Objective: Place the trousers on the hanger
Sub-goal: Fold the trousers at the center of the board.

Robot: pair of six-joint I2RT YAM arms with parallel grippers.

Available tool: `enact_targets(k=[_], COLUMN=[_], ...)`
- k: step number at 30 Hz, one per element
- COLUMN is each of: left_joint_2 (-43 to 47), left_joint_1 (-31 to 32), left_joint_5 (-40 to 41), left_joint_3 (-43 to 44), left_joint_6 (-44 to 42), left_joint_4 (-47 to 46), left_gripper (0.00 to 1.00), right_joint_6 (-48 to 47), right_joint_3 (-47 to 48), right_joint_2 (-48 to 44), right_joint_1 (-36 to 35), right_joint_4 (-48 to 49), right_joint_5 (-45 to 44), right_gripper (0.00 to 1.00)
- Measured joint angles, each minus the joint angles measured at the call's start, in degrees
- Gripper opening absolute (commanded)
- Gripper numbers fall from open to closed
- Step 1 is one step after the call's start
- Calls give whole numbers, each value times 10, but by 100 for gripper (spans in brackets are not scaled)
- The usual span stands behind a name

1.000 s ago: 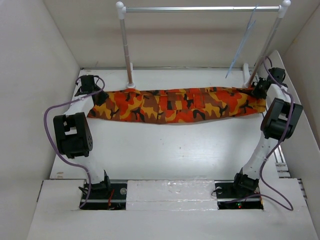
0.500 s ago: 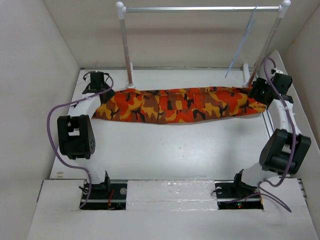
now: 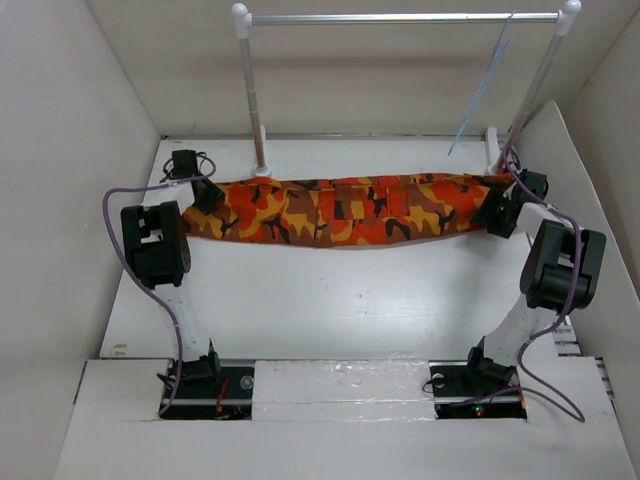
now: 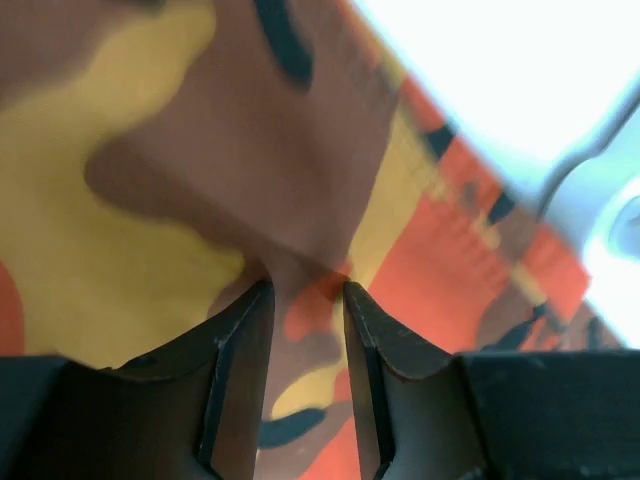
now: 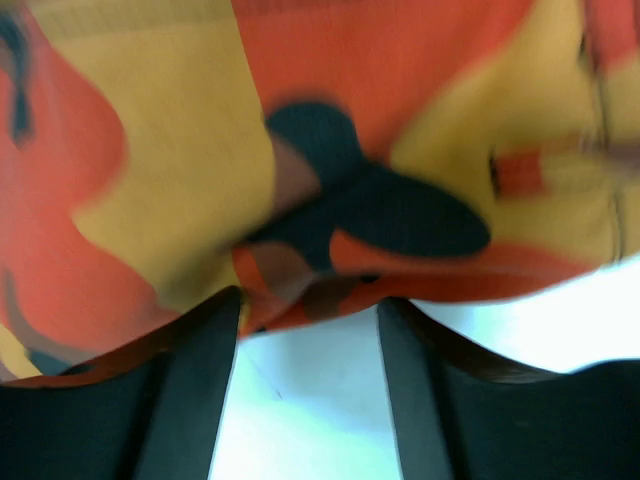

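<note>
Here the trousers [image 3: 350,212] lie stretched lengthwise just in front of the rack [image 3: 400,17], whose bar carries the hanger [image 3: 479,90] near its right post. The left gripper [image 4: 305,295] has its jaws part open over the cloth, not yet gripping it. The right gripper [image 5: 310,310] has its jaws well apart at the hem; I cannot tell whether it grips.

This is a robot lab test cell, not a home. Plain white panel walls [image 3: 70,150] box in a white table [image 3: 330,310] on the left, right and far sides. The left arm [image 3: 155,245] and right arm [image 3: 562,265] are bolted at its near edge, trailing loose purple cables [image 3: 105,212]. A small rack [image 3: 400,18] with white posts and a silver bar stands at the far edge, just beyond the trousers [image 3: 350,212].
</note>
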State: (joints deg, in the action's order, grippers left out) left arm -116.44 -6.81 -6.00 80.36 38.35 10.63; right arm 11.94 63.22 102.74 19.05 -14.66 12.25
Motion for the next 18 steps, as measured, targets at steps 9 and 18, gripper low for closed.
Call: enact_targets(k=[9,18], left_joint_2=[-30,31], left_joint_1=[-53,-135], left_joint_5=[-29,-75], left_joint_3=[38,-65], left_joint_6=[5,11], left_joint_4=[6,-20], left_gripper=[30,31], right_joint_6=[22,17], right_joint_3=[33,-150], right_joint_2=[39,-130], right_joint_1=[-9,12], right_joint_4=[15,34], right_joint_5=[-33,-43], right_gripper=[0,0])
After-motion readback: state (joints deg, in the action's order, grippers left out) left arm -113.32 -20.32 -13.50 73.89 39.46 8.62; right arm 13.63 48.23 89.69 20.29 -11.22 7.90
